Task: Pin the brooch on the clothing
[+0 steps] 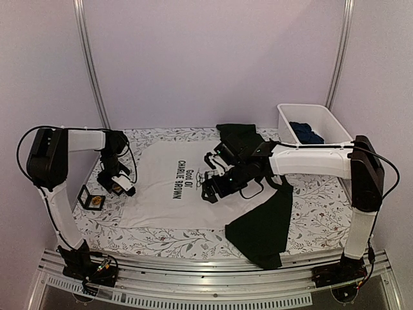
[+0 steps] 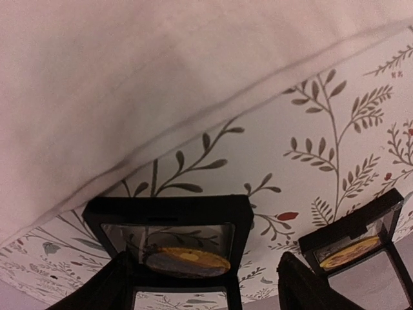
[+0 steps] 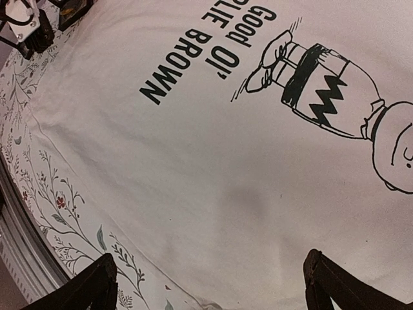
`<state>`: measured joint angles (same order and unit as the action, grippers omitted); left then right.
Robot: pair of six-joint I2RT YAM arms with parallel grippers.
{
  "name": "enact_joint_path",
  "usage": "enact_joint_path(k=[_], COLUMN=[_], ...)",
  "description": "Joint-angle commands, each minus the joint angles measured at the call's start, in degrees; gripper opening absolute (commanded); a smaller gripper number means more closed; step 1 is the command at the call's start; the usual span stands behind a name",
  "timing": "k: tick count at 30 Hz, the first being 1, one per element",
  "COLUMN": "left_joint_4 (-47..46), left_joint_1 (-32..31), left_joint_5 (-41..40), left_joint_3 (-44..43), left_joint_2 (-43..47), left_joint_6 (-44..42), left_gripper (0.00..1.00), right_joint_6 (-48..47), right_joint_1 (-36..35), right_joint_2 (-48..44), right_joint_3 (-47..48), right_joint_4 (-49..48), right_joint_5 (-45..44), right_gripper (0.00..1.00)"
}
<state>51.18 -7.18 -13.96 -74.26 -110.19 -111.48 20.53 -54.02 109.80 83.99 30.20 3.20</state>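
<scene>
White T-shirt (image 1: 155, 194) flat, long axis sideways, collar rightward

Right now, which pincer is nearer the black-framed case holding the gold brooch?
Left. The left pincer hangs beside the black-framed brooch case, at the white T-shirt's edge; the right pincer is over its print.

T-shirt (image 1: 155, 194): white, black lettering and line-drawn cartoon print, sleeves near-black (maybe greenish). Tablecloth (image 1: 316, 206): white, grey-green leafy vines, small red buds. Display case (image 2: 168, 208) black, brooch (image 2: 187, 261) gold-yellow. Bin (image 1: 335, 123) white, garment (image 1: 305, 134) inside dark blue.
</scene>
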Motion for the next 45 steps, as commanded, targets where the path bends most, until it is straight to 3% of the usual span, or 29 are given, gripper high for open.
enact_joint_path(k=[1,6,13,23,31,35,39,43,45], left_joint_4=[-1.18,-1.3,-2.11,-0.48,2.61,6.84,16.39,32.05,37.75], left_joint_1=[0.24,0.17,0.17,-0.3,-0.84,-0.82,-0.93,-2.51,-5.29], left_joint_5=[-2.1,-3.46,-4.86,-4.97,-0.53,4.95,19.68,37.73,43.27], left_joint_3=[-1.41,-1.41,-0.19,-0.41,-1.95,-4.54,-10.11,-16.41,-17.28], left_joint_2=[-2.53,-3.68,-4.37,-3.17,0.24,2.47,5.99,8.59,9.79], left_joint_6=[-0.59,-0.57,0.35,2.15,4.95,7.9,12.14,12.96,12.66], left_gripper=[0.77,0.73,0.47,0.31,0.26,0.25,0.25,0.28,0.28], right_joint_6=[-0.5,-0.71,-0.96,-1.29,-1.41,-1.92,-4.36,-15.68,-30.34], right_joint_1=[-0.53,-0.59,-0.8,-0.91,-0.91,-0.99,-1.73,-5.17,-8.18], right_joint_2=[0.69,0.72,0.74,0.51,0.44,-0.94,-7.92,-20.48,-26.31], right_joint_3=[1.49,1.74,1.81,1.71,1.88,1.08,-4.91,-18.39,-25.92], right_joint_4=[1.19,0.85,1.23,1.56,1.66,0.92,-5.07,-25.19,-36.59], right_joint_5=[0.23,0.57,0.4,0.05,0.22,-0.86,-6.3,-6.19,-4.38], right_gripper=[0.99,0.99,0.99,0.99,0.99,0.99,0.99,0.97,0.96])
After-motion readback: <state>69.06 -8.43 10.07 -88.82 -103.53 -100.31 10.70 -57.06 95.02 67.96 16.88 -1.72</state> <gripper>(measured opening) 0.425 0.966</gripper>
